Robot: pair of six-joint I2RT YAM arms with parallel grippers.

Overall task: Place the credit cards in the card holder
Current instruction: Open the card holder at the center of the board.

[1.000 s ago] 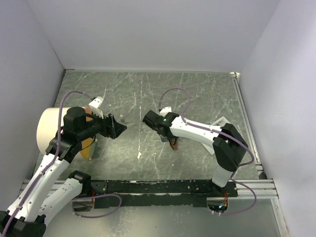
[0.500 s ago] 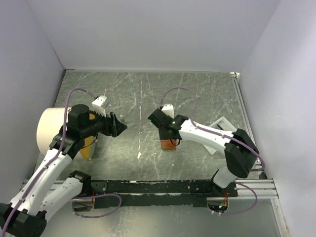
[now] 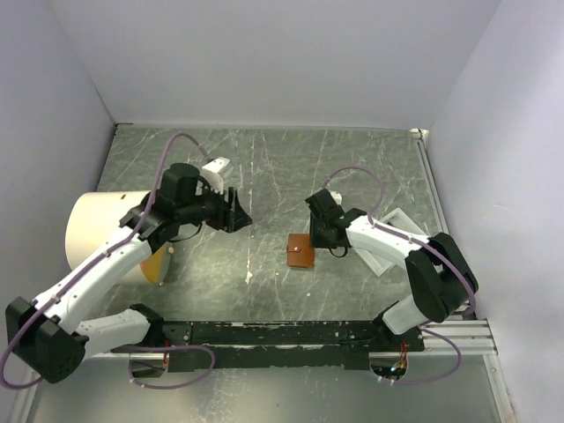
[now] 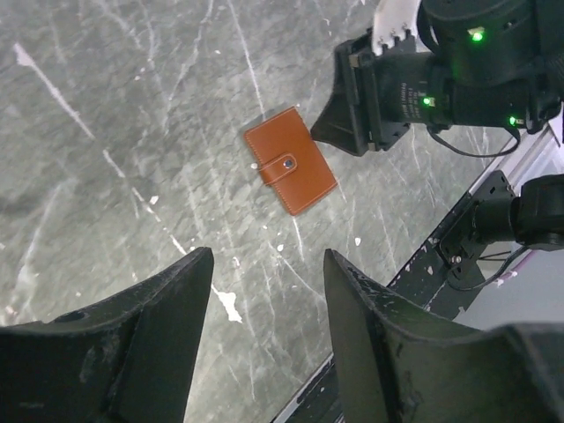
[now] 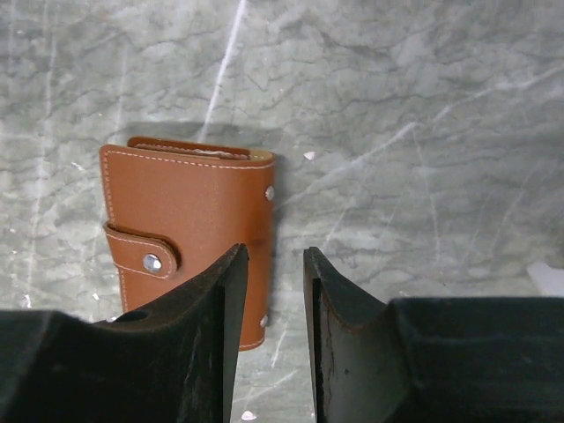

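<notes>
The card holder (image 3: 300, 252) lies flat on the grey marbled table (image 3: 264, 167), a little right of centre, between the two arms and nearer the right one. It is folded closed, its strap snapped down over the pale button, so what it holds cannot be seen. Only a thin pale edge shows along one short side in the right wrist view (image 5: 185, 211). The right gripper (image 3: 322, 238) sits just beside its right edge. From its own camera the jaws stand a narrow way apart with bare table between them and nothing clamped (image 5: 275, 256), and one finger overlaps the wallet's corner; whether it touches the leather I cannot tell. The left gripper (image 3: 236, 211) hangs well to the left of the wallet, its jaws wide apart and empty (image 4: 267, 264), with the closed wallet (image 4: 291, 172) in view beyond them. A white tray (image 3: 395, 217) sits at the right under the right arm, mostly hidden, so its contents are not visible. At the far left stands a cream cylinder (image 3: 92, 233) with a tan-orange shape (image 3: 157, 264) just beside it — too hidden by the left arm to identify.
</notes>
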